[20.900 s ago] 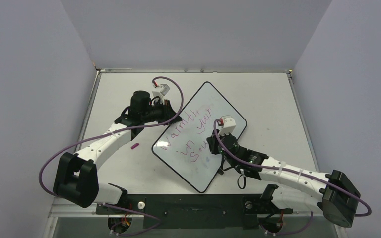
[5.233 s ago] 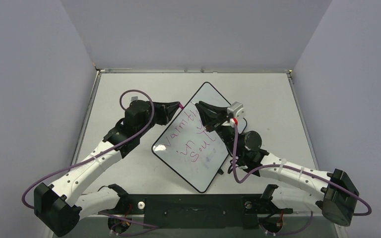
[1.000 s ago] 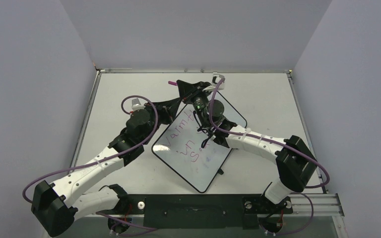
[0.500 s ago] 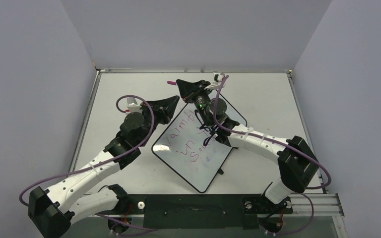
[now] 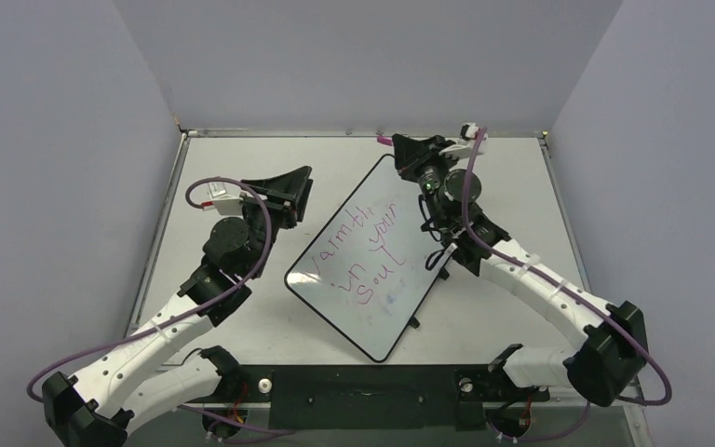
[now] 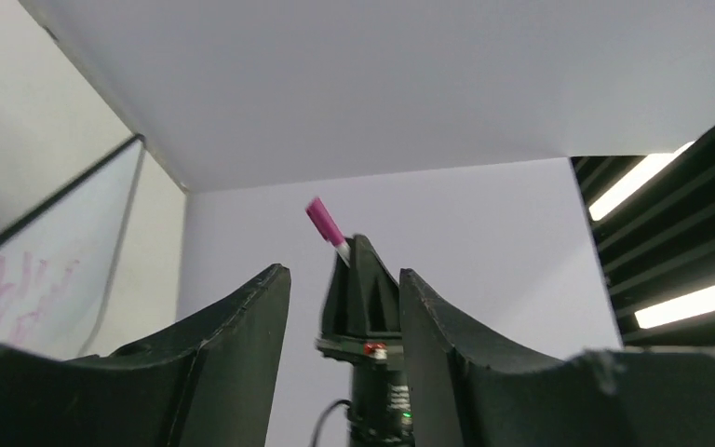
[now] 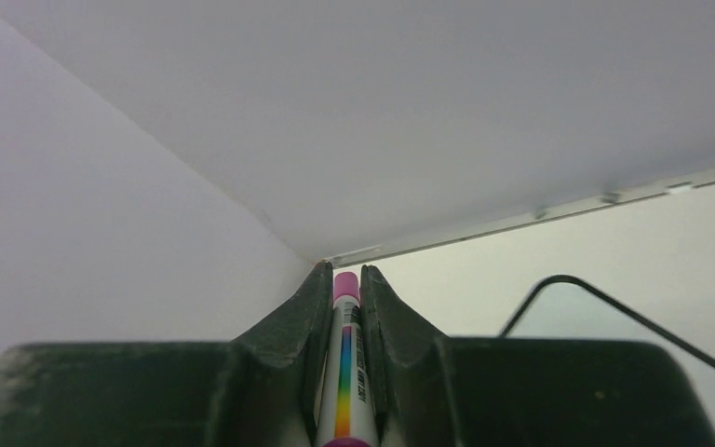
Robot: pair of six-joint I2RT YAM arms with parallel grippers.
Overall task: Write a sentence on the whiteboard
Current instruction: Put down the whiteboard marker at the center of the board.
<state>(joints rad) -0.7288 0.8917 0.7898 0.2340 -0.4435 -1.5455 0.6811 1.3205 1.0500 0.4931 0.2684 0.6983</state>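
The whiteboard [image 5: 386, 307] lies tilted like a diamond in the middle of the table. The sentence [image 5: 358, 251] runs across it in three pink lines. My right gripper [image 5: 402, 142] hovers over the board's far corner, shut on a marker [image 5: 384, 140] whose pink end sticks out to the left. In the right wrist view the marker [image 7: 344, 372] with its rainbow stripe sits between the fingers of the right gripper [image 7: 345, 270]. My left gripper [image 5: 300, 186] is raised left of the board, open and empty. Through the left gripper's [image 6: 344, 272] gap I see the marker [image 6: 321, 219].
Grey walls close in the table on the left, back and right, with a metal rail [image 5: 270, 132] along the back edge. A small black part [image 5: 414, 321] lies beside the board's lower right edge. The board's rim [image 7: 614, 312] shows in the right wrist view.
My left gripper has opened and drawn back to the left, away from the marker. My right arm has swung to the right with the marker, from the board's upper left edge to its far corner.
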